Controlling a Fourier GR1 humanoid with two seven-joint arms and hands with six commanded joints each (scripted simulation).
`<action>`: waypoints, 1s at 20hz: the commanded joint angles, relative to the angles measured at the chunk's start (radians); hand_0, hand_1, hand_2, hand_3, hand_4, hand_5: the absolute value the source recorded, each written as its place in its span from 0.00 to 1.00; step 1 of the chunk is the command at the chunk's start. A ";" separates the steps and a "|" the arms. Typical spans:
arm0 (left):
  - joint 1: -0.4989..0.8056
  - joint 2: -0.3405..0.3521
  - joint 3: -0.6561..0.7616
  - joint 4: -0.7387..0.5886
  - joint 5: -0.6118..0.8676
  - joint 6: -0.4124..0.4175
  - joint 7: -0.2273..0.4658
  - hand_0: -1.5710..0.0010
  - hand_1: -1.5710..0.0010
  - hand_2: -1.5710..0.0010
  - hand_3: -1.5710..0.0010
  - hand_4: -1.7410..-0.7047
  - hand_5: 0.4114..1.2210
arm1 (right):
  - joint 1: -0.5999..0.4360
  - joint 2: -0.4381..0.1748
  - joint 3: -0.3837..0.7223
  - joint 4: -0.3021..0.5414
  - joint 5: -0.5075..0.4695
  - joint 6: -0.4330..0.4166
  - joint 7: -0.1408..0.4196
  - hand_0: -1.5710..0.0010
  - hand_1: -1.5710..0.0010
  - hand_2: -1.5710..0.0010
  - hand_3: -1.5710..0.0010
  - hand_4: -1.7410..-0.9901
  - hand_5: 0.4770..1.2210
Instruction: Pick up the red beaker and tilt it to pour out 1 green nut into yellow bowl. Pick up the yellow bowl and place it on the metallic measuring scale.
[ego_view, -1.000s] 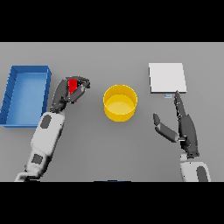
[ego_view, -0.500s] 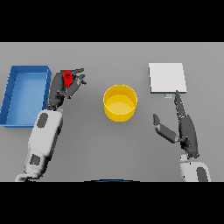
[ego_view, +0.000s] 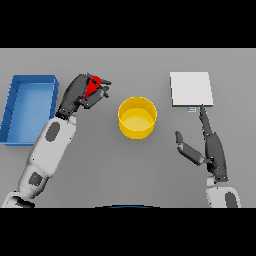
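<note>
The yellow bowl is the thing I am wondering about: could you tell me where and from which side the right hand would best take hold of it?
Probably at the rim on its right side. The yellow bowl stands upright with an open top and a thin round wall, and the open right hand lies to its right, so the fingers could go over the near rim with the thumb outside.

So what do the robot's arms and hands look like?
Each arm is a chunky white shell with rounded edges and dark grey oval patches set into it. Both the left hand and the right hand are dark grey, almost black, with slim fingers and a thumb. No cables or markings show.
</note>
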 joint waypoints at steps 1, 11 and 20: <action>-0.007 0.003 -0.016 0.000 -0.013 0.001 0.015 0.00 0.00 0.00 0.01 0.01 0.86 | 0.005 0.000 -0.001 0.003 -0.002 0.001 0.000 1.00 1.00 1.00 1.00 0.65 0.27; -0.176 0.110 -0.329 0.062 -0.352 -0.045 0.193 0.00 0.00 0.00 0.00 0.00 0.93 | -0.003 0.010 0.007 -0.007 -0.006 0.009 0.023 1.00 1.00 1.00 1.00 0.63 0.30; -0.360 0.166 -0.546 0.112 -0.521 -0.233 0.157 0.00 0.00 0.00 0.16 0.04 0.99 | 0.001 0.029 -0.001 -0.005 -0.041 0.013 0.006 1.00 1.00 1.00 1.00 0.60 0.28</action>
